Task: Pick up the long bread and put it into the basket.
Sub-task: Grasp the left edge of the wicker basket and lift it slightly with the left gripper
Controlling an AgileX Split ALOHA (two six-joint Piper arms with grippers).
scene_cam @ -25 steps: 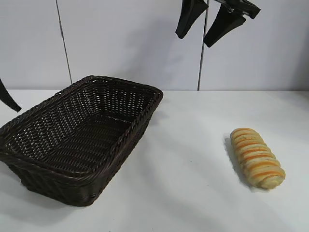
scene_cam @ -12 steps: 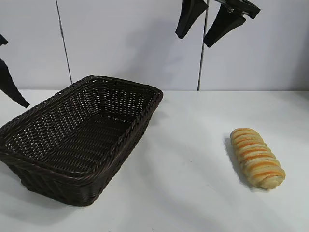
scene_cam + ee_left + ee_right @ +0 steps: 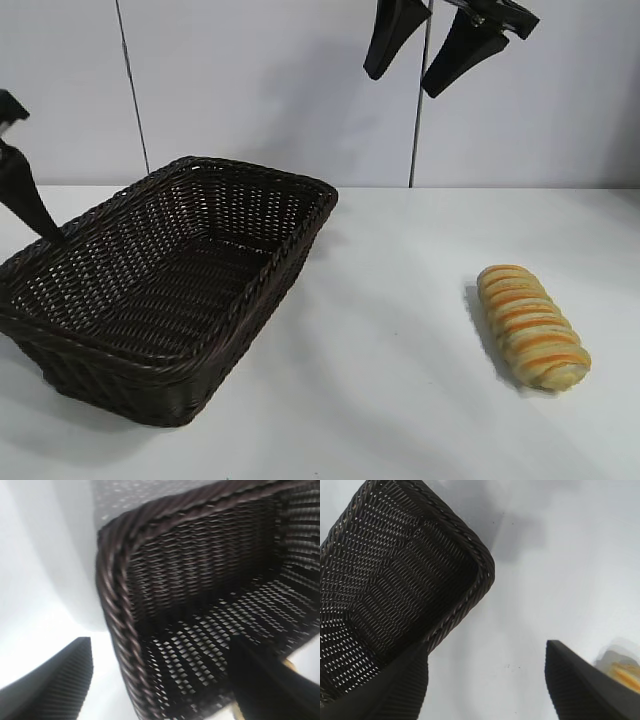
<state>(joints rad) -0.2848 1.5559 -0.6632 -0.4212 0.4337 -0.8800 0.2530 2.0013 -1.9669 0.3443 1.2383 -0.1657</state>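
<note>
The bread lies untouched at lower right, well apart from the basket. The left gripper (jaws wide, empty) has dropped to the basket's left rim, perhaps to steady it. The right gripper hangs wide, top centre.

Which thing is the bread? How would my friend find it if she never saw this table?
Start at the white table and find the big dark brown woven basket on one side. Look across the bare tabletop to the other side: the long bread lies there alone. It's a small oval loaf, pale yellow with orange-brown stripes across it, the only light, striped thing.
</note>
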